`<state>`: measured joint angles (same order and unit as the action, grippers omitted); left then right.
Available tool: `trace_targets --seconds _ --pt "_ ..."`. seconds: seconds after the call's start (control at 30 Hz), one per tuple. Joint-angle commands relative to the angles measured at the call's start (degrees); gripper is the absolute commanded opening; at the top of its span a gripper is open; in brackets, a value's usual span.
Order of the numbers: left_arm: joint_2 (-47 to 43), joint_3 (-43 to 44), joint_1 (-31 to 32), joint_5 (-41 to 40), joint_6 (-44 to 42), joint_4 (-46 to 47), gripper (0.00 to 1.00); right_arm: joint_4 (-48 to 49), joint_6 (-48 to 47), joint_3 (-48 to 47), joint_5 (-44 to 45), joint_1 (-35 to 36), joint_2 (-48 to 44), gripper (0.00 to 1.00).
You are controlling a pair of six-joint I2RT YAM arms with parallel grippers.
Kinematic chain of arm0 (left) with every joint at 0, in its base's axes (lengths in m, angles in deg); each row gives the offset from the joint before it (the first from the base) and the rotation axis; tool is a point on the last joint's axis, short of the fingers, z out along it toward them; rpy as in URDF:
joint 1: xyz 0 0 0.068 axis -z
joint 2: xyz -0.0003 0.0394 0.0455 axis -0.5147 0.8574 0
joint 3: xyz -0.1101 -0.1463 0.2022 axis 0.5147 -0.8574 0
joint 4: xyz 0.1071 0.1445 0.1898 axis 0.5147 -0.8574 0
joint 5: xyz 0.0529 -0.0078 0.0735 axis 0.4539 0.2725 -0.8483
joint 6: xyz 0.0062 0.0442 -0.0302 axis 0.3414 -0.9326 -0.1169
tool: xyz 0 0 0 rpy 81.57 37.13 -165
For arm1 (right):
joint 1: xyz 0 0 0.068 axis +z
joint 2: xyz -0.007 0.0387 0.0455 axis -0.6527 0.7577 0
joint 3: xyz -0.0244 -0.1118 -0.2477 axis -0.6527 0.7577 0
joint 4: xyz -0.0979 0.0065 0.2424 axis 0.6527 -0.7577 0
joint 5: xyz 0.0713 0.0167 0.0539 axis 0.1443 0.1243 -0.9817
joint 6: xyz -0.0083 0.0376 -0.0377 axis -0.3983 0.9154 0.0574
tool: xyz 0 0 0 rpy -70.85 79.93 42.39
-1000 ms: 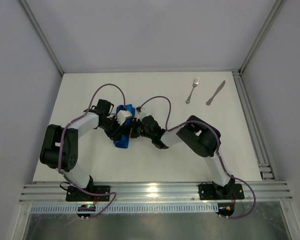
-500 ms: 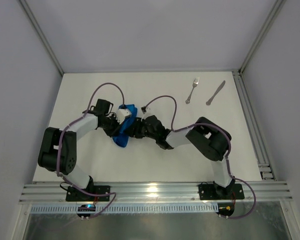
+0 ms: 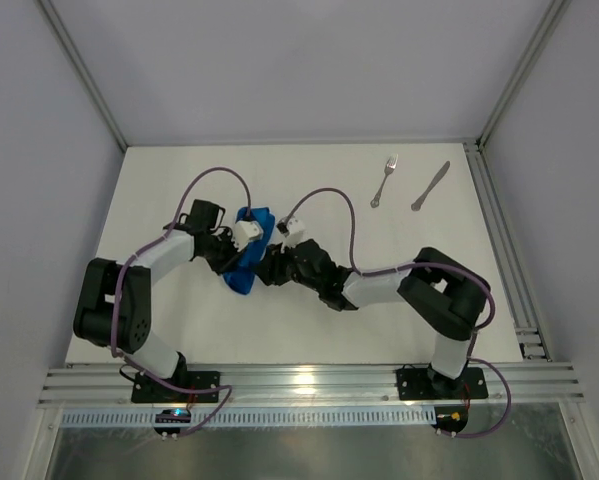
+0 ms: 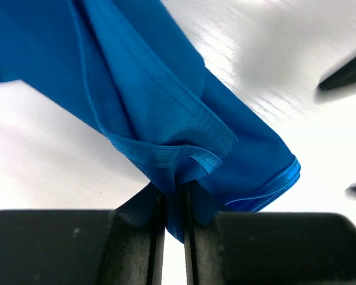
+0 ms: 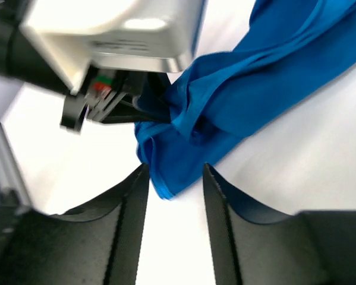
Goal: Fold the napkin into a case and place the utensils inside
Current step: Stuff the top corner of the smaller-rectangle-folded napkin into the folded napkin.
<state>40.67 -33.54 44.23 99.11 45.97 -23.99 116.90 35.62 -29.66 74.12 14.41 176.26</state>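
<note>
While pinching a bunched hem of the crumpled napkin [image 4: 166,101], left of centre on the table [image 3: 229,330], in the left gripper [image 4: 172,199], with the right gripper [image 5: 175,175] parted and empty beside it, judge folding barely begun: next regrasp a corner, spread flat.

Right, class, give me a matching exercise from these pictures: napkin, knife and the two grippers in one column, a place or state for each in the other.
1 napkin
2 knife
3 left gripper
4 right gripper

A open
B bunched up between both grippers
C shut on the napkin
D lying right of the fork

Pairs: 1-B, 2-D, 3-C, 4-A
</note>
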Motion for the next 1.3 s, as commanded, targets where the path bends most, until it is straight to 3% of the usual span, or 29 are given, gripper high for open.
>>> trace_targets --seconds 0.0,0.07,0.1,0.23,0.3,0.37,0.47,0.5,0.63,0.7,0.97,1.27 --pt "-2.52 0.63 0.19 4.06 -7.39 -2.47 0.15 17.25 -31.16 6.79 1.19 -0.4 -8.42 0.47" --pt "-2.17 1.33 0.19 3.89 -10.13 -4.23 0.15 18.07 -43.35 8.13 -1.63 -0.4 -8.79 0.52" --pt "-1.91 1.95 0.19 3.71 -11.88 -5.29 0.15 16.76 -46.48 7.52 -6.44 -0.49 -7.83 0.52" --pt "0.2 3.8 0.19 4.06 -14.89 -9.16 0.15 18.04 -57.3 5.31 -11.4 0.48 -3.17 0.55" --pt "0.29 3.97 0.19 4.15 -14.98 -9.43 0.15 27.96 -63.35 6.63 -11.58 1.62 -0.89 0.6" --pt "0.21 3.89 0.19 4.32 -15.07 -9.51 0.15 37.86 -62.43 7.77 -9.66 1.89 2.89 0.61" --pt "0.47 4.15 0.19 3.53 -14.71 -9.78 0.15 48.17 -50.33 10.67 -6.75 1.36 4.14 0.6" --pt "0.38 4.15 0.19 3.27 -14.63 -9.78 0.15 49.17 -42.02 11.98 -6.92 0.92 3.79 0.58" --pt "0.56 3.62 0.19 3.18 -14.1 -8.73 0.16 45.5 -26.95 13.05 -7.98 1.27 1.33 0.57" --pt "0.38 3.62 0.19 3.27 -13.22 -8.02 0.17 41.63 -23.76 12.96 -6.06 1.71 0.88 0.57" --pt "-0.59 3.1 0.19 3.88 -11.9 -7.23 0.19 39.95 12.32 11.65 5.29 1.8 5.71 0.52" --pt "-0.23 3.18 0.19 4.76 -11.55 -7.32 0.19 27.39 19.23 4.88 8.1 2.68 9.14 0.5"
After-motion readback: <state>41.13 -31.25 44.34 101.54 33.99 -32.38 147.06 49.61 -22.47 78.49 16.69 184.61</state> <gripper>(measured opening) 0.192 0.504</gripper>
